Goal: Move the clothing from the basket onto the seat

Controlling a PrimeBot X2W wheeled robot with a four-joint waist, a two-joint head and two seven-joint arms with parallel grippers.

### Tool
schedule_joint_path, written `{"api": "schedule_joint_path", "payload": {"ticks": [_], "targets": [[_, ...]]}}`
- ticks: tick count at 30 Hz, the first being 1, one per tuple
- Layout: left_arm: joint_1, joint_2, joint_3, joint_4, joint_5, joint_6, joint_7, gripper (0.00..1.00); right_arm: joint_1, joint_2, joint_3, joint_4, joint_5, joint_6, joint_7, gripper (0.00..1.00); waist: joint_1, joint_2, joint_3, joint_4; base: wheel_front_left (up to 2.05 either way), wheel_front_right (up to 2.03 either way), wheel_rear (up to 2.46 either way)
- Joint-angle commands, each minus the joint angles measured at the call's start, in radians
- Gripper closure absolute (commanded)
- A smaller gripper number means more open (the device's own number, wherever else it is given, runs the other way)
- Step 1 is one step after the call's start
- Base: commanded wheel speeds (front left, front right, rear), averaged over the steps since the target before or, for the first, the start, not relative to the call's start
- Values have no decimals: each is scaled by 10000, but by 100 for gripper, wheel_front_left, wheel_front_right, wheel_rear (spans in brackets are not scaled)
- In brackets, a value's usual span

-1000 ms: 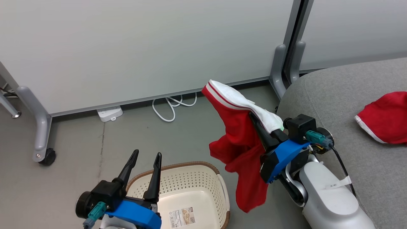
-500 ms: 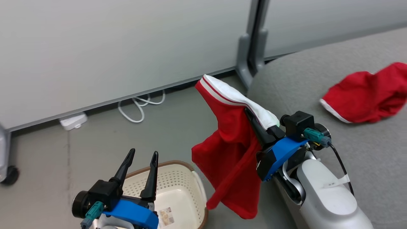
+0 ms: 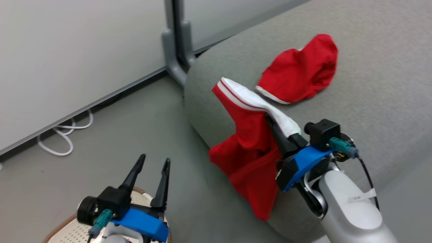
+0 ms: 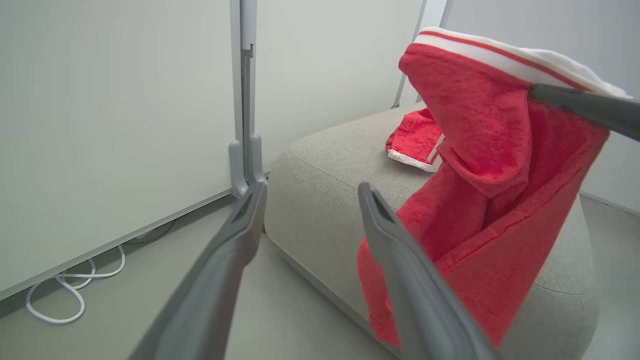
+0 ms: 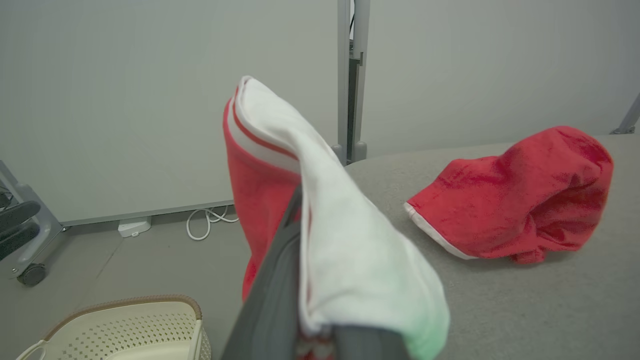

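Carrying step: right gripper (image 3: 270, 119) clamps red garment (image 3: 251, 148) at seat (image 3: 371, 101) edge; next should reach 1 o'clock, release; left gripper (image 3: 155, 158) fingers apart, empty.

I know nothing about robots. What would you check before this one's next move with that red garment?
1. Grip: right claw shut on the held garment: ok.
2. Position: held garment fully above the seat: not ok, it hangs at the seat's edge.
3. Room: bare seat beside the other garment lying there: ok.
4. Spare arm: left claw open, empty, clear of the held garment: ok.
5. Leftovers: basket emptied: cannot tell, its inside is partly out of view.
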Motion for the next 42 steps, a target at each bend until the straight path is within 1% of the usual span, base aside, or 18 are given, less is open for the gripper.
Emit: {"api": "schedule_joint_path", "payload": {"ticks": [1,7,11,18,21,24,29,31,32,35,38,39,42], "targets": [[-286,43,-131,36,26,-21,-29,0,128,-60,-143,-21,-32,1,-86,100,0,-1,199,-528,0,0,0],[-965,247,-1001,404,-248,-17,-29,0,567,-35,-1001,-309,-324,3,-237,100,0,-1,423,-637,0,0,0],[-1225,318,-1295,572,-394,-17,-29,0,821,15,-1315,-555,-479,1,-180,100,0,-1,492,-650,0,0,0],[-1241,466,-1268,622,-531,-18,-29,0,952,127,-1578,-867,-510,1,46,100,0,-1,569,-625,0,0,0],[-1169,519,-1138,528,-446,-18,-29,0,432,172,-1955,-982,-322,1,223,100,0,-1,729,-629,0,0,0],[-1242,590,-978,399,-354,-18,-29,0,-377,135,-2450,-1023,-270,1,619,100,0,-1,1088,-643,0,0,0],[-1514,856,-791,-58,-91,-18,-29,0,-2475,-585,-3235,-1119,-184,1,1369,100,0,-1,2022,-685,0,0,0],[-1642,935,-712,-285,-69,-18,-28,0,-3237,-893,-3789,-1101,-12,0,1571,100,0,-1,2439,-584,0,0,0],[-1756,1009,-690,-445,-33,-18,-28,0,-3675,-1159,-4172,-1108,54,1,1669,100,0,-1,2750,-504,0,0,0],[-2054,1409,-756,-774,108,-18,-28,0,-4810,-1703,-5083,-928,208,3,1958,100,0,-1,3623,-305,0,0,0],[-2497,1845,-951,-1076,256,-18,-29,0,-5741,-2405,-5933,-724,132,1,2148,100,0,-1,4482,-50,0,0,0],[-2671,1953,-1010,-1221,297,-18,0,0,-6029,-2726,-6269,-725,104,3,2183,100,0,-1,4809,62,0,0,0],[-3163,2353,-1071,-1609,415,-18,139,0,-6550,-3135,-6951,-645,-23,3,2013,100,0,-1,5671,333,0,0,0]]}}
